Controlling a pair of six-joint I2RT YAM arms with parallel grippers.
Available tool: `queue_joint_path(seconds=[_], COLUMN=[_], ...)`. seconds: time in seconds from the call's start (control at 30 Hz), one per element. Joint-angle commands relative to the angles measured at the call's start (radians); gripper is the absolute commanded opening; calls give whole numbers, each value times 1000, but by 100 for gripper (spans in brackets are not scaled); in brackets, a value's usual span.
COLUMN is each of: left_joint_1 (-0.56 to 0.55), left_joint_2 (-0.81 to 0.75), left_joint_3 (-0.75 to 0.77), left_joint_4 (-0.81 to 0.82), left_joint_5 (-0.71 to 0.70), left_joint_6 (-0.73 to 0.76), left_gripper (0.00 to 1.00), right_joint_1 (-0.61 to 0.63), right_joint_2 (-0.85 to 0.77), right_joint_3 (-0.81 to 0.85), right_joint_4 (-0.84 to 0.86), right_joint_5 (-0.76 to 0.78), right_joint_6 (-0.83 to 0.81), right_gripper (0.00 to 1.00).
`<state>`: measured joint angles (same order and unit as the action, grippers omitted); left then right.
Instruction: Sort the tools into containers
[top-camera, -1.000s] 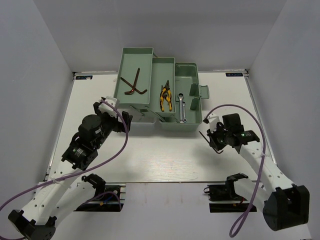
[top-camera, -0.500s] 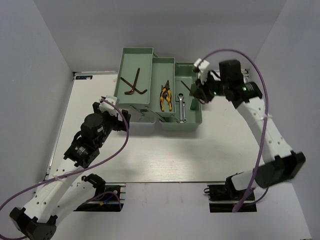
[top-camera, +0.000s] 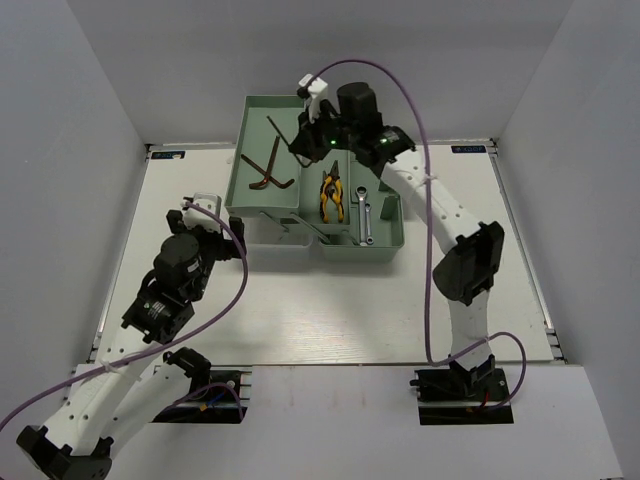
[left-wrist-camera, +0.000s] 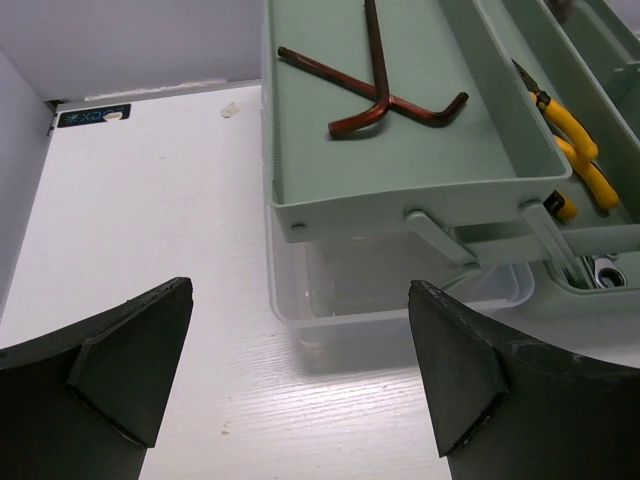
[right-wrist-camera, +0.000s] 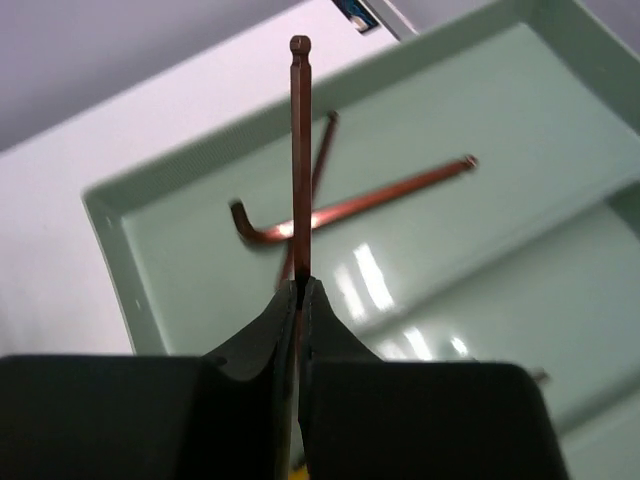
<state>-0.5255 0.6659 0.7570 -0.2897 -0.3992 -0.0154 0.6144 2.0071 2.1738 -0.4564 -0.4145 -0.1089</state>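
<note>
Hovering over the far-left tray (top-camera: 272, 98) of the toolbox (top-camera: 385, 240), the right gripper (right-wrist-camera: 300, 288) is seen pinched tight on a brown hex key (right-wrist-camera: 298, 150). The key is held by its lower end, its long arm sticking out past the fingertips. Two more hex keys (top-camera: 268, 172) are already laid crossed in that tray. The left gripper (left-wrist-camera: 298, 292) is spread wide with nothing in it, and is parked high in front of the toolbox.

Risks judged:
- The key appears to be held above the tray floor, so a release from here could bounce it out.
- The grip is thin, so the key may be twisted between the pads.
- The rim could be clipped by the protruding tip.
</note>
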Motion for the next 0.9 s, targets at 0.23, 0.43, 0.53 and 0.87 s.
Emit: queue_joint_path(seconds=[0.23,0.43,0.53,0.87], left_joint_1=[4,4,4,13], left_joint_2=[-29,-13,12,210], left_joint_3=[-10,-10,2,74], left_joint_4=[23,12,-12,-130], left_joint_5=[-50,-111,-132,-263], left_joint_6=[3,-30,-58,-211], left_gripper=[99,99,99,54], right_joint_1=[59,65,61,18], right_joint_2=[169,180,119,-303], right_joint_3=[87,54,47,-199], right_joint_4=[334,274,229,4], right_joint_5=[82,83,69,517], right_joint_6=[310,290,203,-199], right_gripper=[0,46,64,0])
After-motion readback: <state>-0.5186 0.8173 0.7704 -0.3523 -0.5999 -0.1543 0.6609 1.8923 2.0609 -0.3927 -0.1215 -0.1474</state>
